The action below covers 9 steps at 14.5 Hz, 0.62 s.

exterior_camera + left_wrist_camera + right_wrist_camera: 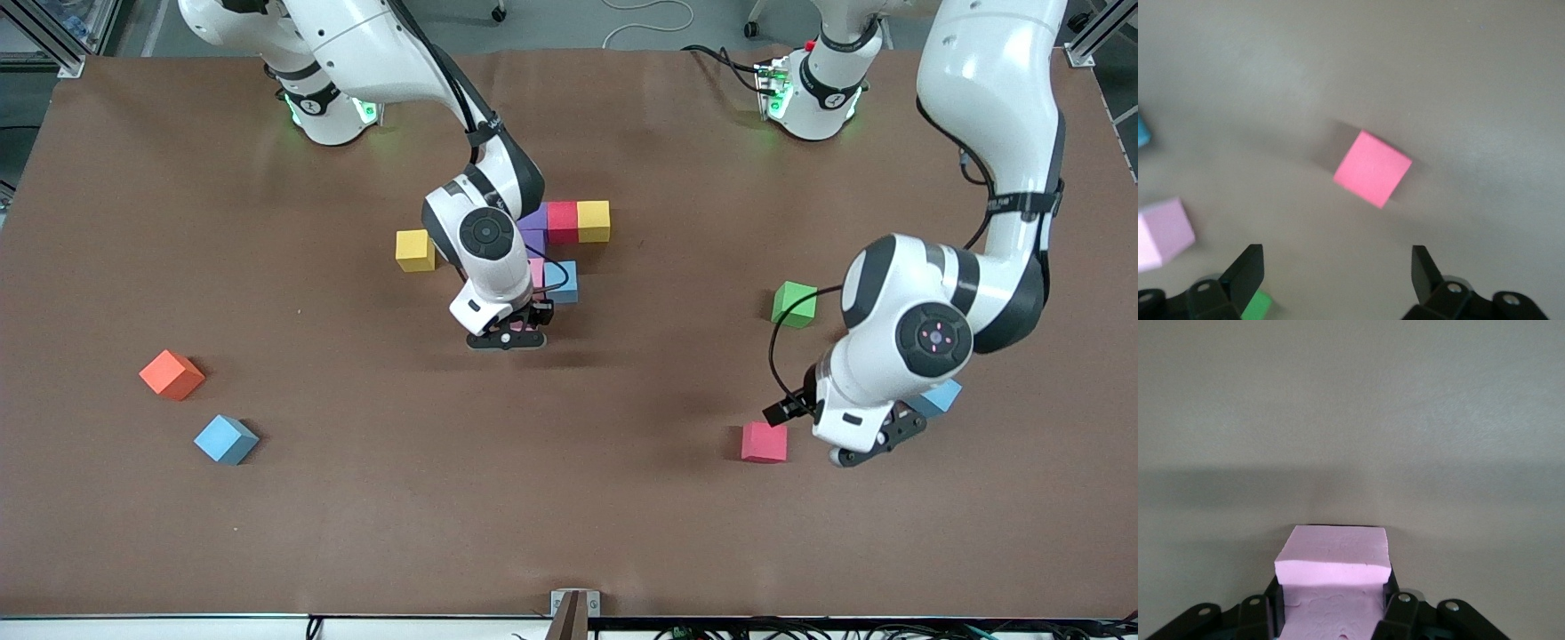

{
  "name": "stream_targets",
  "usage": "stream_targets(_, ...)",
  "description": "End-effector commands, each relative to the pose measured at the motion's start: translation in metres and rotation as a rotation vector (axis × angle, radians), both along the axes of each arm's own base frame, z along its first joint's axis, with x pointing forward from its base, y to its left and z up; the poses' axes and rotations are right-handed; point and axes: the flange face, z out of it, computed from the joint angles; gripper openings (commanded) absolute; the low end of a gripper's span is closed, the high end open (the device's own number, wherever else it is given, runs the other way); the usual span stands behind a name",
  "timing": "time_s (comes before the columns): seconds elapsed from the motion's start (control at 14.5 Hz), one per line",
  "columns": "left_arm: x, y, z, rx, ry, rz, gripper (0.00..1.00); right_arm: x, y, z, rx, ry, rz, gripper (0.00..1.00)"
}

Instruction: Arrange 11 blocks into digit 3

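Several blocks sit joined in mid-table: purple (533, 220), red (562, 220) and yellow (593, 220) in a row, with a pink one (536, 271) and a light blue one (563, 281) closer to the camera. My right gripper (507, 336) (1333, 600) hangs low over the table by that pink one, shut on a pale pink block (1335, 553). Toward the left arm's end, my left gripper (876, 447) (1337, 273) is open, with a deep pink block (765, 442) (1372, 168) lying apart ahead of its fingers. Green (794, 304) and yellow (415, 250) blocks lie loose.
An orange cube (172, 374) and a blue cube (226, 439) lie toward the right arm's end. Another light blue cube (941, 396) shows partly under the left arm. The left wrist view also shows a pale pink cube (1163, 232).
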Motion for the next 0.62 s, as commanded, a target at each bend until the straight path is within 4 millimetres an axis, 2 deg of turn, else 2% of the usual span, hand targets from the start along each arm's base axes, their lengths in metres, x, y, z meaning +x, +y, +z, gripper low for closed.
stream_targets(0.0,0.019,-0.003,-0.014,-0.018,-0.044,-0.133,0.97,-0.011,0.001,-0.007,-0.007,0.005,-0.009,0.02)
stream_targets(0.14,0.026,-0.011,-0.041,-0.034,-0.087,-0.254,0.97,-0.017,0.004,-0.009,-0.014,0.014,-0.017,0.02)
stream_targets(0.28,0.033,-0.010,-0.065,-0.041,-0.123,-0.392,0.97,-0.020,0.006,-0.008,-0.015,0.016,-0.024,0.02)
stream_targets(0.42,0.035,0.000,-0.084,-0.031,-0.110,-0.444,0.97,-0.023,0.007,-0.009,-0.018,0.020,-0.023,0.02)
stream_targets(0.55,0.035,0.009,-0.093,-0.007,-0.091,-0.454,0.97,-0.026,0.006,-0.010,-0.026,0.031,-0.020,0.03)
